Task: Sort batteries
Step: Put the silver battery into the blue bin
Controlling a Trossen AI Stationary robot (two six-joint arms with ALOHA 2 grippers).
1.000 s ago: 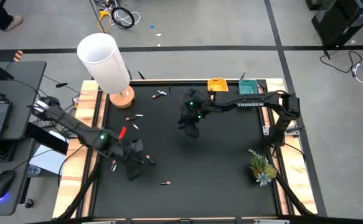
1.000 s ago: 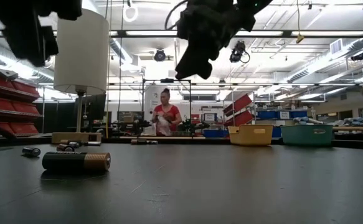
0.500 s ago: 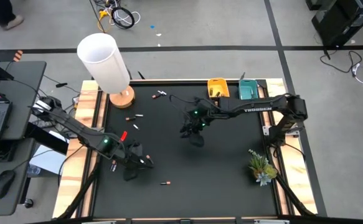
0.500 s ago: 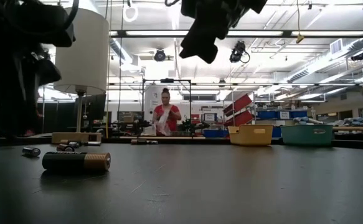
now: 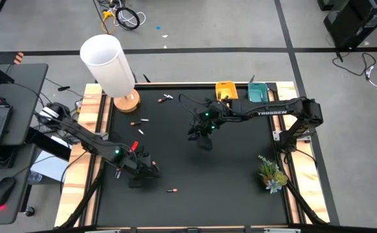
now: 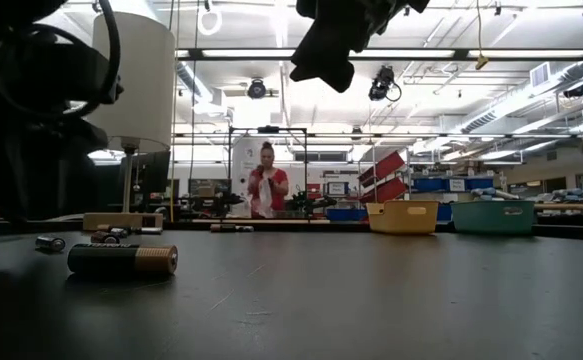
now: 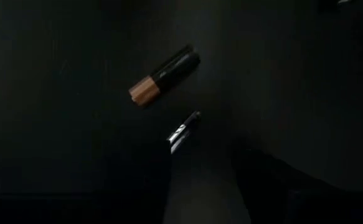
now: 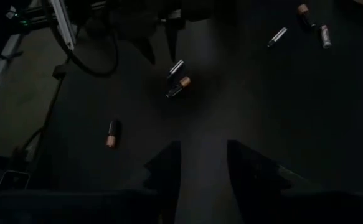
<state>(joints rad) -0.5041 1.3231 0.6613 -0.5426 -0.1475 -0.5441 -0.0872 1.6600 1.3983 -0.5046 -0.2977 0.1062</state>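
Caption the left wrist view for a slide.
Left tool, fingers apart, hovering over a copper-tipped battery and a slimmer silver-tipped battery on the black table.

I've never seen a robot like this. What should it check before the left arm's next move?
1. Left gripper jaws apart, nothing between them: ok.
2. A target ahead of it: a copper-ended battery and a thin silver battery lie just past the jaws: ok.
3. Room to take one without nudging the other: cannot tell.
4. Right gripper out of the way, above the table's middle: ok.
5. Right gripper carrying anything: no.
6. Yellow tray and teal tray in place at the far edge: ok.
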